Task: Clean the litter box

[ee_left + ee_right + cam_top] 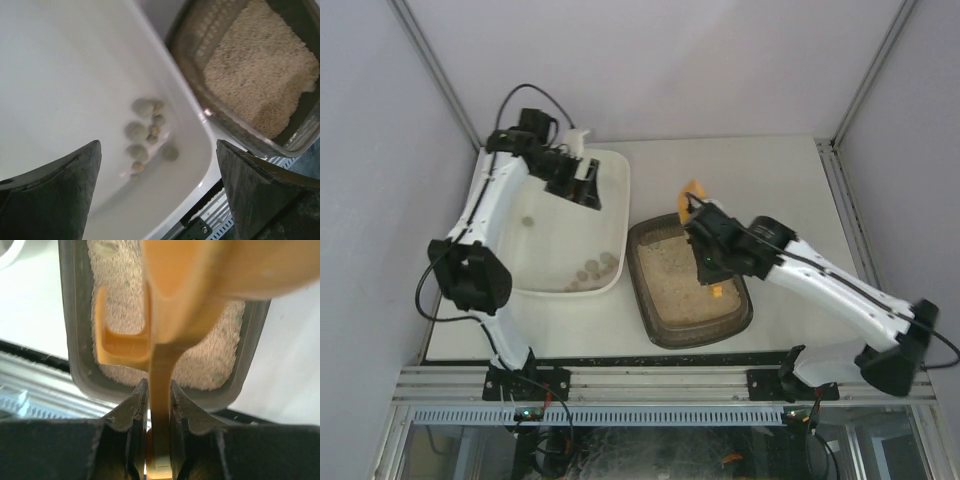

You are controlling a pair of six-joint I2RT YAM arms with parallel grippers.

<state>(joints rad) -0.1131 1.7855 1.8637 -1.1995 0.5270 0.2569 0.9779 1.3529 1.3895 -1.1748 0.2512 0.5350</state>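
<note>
Orange scoop (161, 360) in right tool (155, 390) over litter box (75, 340), well above the litter (120, 310)

From above, the right gripper (710, 250) sits on top of the orange scoop (693, 190), so only two small orange bits peek out, at its 12 and 6 o'clock. It also hides some sand (675, 290) in the litter box (690, 338). The left gripper (582, 185) covers the white tub (610, 215) at its 12 o'clock edge. The round lumps (592, 268) in the tub are too small to tell what they are. Up close, the scoop is big and blurry, cut off at the top edge. In the left wrist view, tub and litter box run off the edges.
</note>
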